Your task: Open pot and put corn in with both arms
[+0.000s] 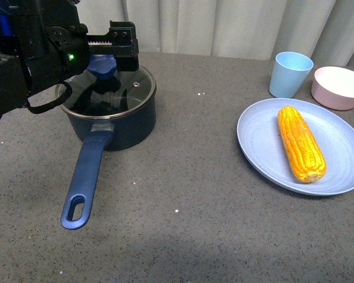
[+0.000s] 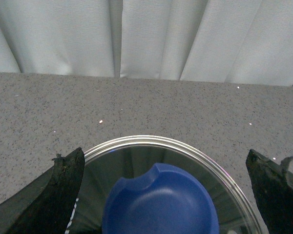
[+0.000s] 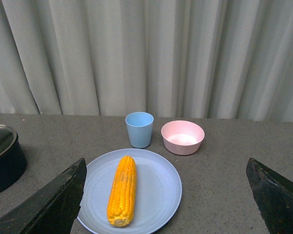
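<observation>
Counter (image 1: 183, 236) dark grey, matte, stone-like, peppered with fine pale flecks; a few brighter white specks scattered mid-surface. Surface spans full width of front view. Curtain (image 1: 224, 23) pale grey-white, hung along counter's far edge, falling in long vertical folds down to counter top. Curtain fills whole backdrop in both wrist views. Light soft, even; shadows on counter faint, short. Fold hollows shaded darker.

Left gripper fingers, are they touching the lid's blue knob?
Apart. The left wrist view shows the open left gripper straddling the blue knob, with glass lid showing in the gap on both sides.
</observation>
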`<action>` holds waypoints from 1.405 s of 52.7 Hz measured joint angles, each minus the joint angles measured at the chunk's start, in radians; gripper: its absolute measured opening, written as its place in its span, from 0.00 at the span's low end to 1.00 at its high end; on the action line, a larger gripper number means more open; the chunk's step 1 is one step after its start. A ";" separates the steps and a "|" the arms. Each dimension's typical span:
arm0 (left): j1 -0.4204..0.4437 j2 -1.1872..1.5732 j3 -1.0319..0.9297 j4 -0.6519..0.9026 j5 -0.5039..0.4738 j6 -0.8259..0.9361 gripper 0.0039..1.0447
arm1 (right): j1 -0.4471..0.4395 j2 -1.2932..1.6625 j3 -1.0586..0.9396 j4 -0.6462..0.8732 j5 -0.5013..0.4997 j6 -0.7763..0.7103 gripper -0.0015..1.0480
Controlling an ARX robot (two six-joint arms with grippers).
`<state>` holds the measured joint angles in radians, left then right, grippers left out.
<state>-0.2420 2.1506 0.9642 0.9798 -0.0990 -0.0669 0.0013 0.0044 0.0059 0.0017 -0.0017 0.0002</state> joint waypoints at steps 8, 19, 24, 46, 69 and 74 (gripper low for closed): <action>0.005 0.042 0.041 -0.016 -0.004 0.005 0.94 | 0.000 0.000 0.000 0.000 0.000 0.000 0.91; 0.020 0.082 0.089 -0.045 -0.016 0.002 0.94 | 0.000 0.000 0.000 0.000 0.000 0.000 0.91; 0.023 0.094 0.093 -0.048 -0.013 0.003 0.94 | 0.000 0.000 0.000 0.000 0.000 0.000 0.91; 0.018 0.103 0.090 -0.040 0.000 0.005 0.57 | 0.000 0.000 0.000 0.000 0.000 0.000 0.91; 0.065 -0.035 0.035 -0.039 0.014 -0.048 0.57 | 0.000 0.000 0.000 0.000 0.000 0.000 0.91; 0.114 -0.065 0.036 -0.031 0.026 -0.049 0.57 | 0.000 0.000 0.000 0.000 0.000 0.000 0.91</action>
<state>-0.1276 2.0853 1.0000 0.9493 -0.0734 -0.1162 0.0013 0.0044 0.0055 0.0017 -0.0017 0.0002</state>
